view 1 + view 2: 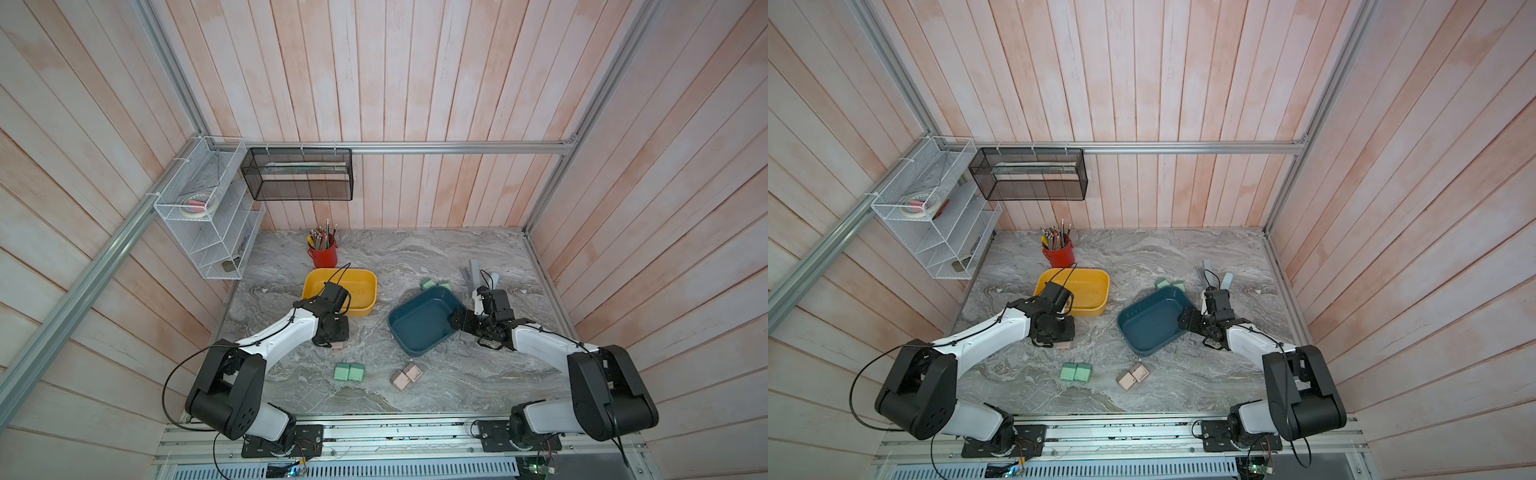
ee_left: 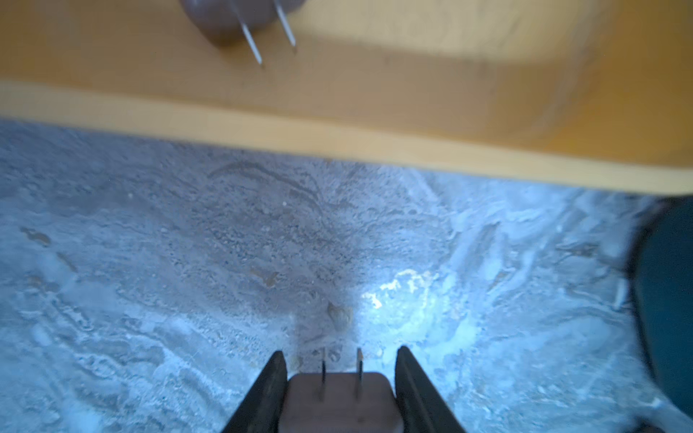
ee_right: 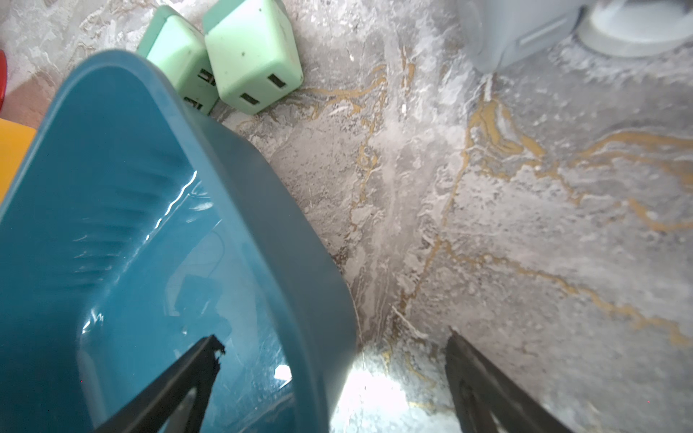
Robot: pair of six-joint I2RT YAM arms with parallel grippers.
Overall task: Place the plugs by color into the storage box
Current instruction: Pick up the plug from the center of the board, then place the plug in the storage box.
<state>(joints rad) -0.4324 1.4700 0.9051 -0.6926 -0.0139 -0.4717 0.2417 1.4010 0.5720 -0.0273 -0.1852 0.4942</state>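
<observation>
**A:** How do our arms stand?

**B:** Our left arm reaches forward with its wrist bent down. The left hand (image 2: 341,352) is clamped on the held tan plug (image 2: 339,397), prongs pointing away. It is down by the worktop (image 1: 457,386), just on the near side of the yellow box (image 1: 371,291). We cannot tell whether the plug rests on the worktop.

**A:** And the right?

**B:** It stretches forward and leftward. The right hand (image 3: 333,337) is spread wide and grips nothing. One finger is over the inside of the blue box (image 1: 419,324), the other outside its right wall.

**A:** What do we count?

**B:** Four tan plugs:
- the one we hold
- a second tan plug (image 2: 228,18) lying in the yellow box
- a tan pair (image 1: 406,376), touching each other at the near middle

Four green plugs:
- a near green pair (image 1: 349,372), left of the tan pair
- a far green pair (image 1: 435,284), just behind the blue box

And two boxes.
</observation>
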